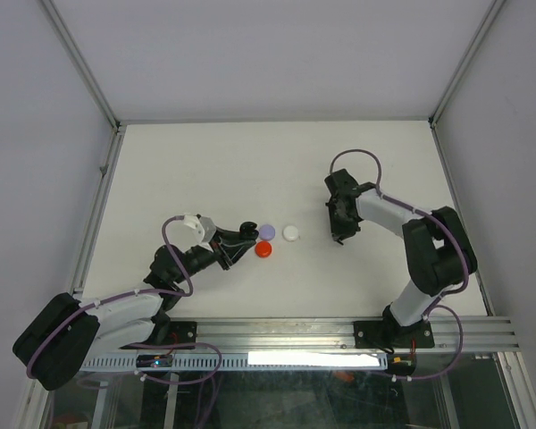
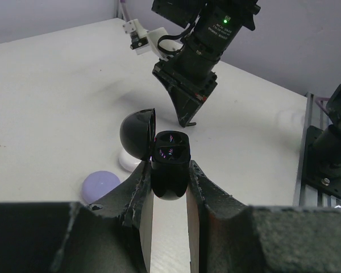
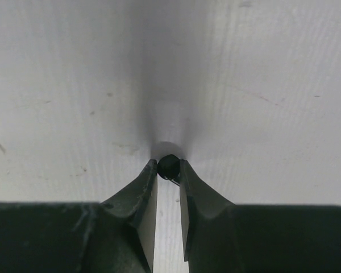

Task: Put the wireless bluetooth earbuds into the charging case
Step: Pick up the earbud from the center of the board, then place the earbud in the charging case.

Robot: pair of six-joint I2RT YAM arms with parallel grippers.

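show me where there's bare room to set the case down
Free: far half of the table, and the near strip between red disc and rail. Crowded: the middle, where purple disc and white disc lie between left pincer and right pincer.

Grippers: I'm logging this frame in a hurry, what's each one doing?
Left gripper: shut on the open charging case.
Right gripper: shut on a small black earbud.

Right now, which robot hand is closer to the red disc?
The left. The left gripper, holding the open case, sits just beside the red disc. The right gripper, pinching an earbud, is farther off, past the white disc.
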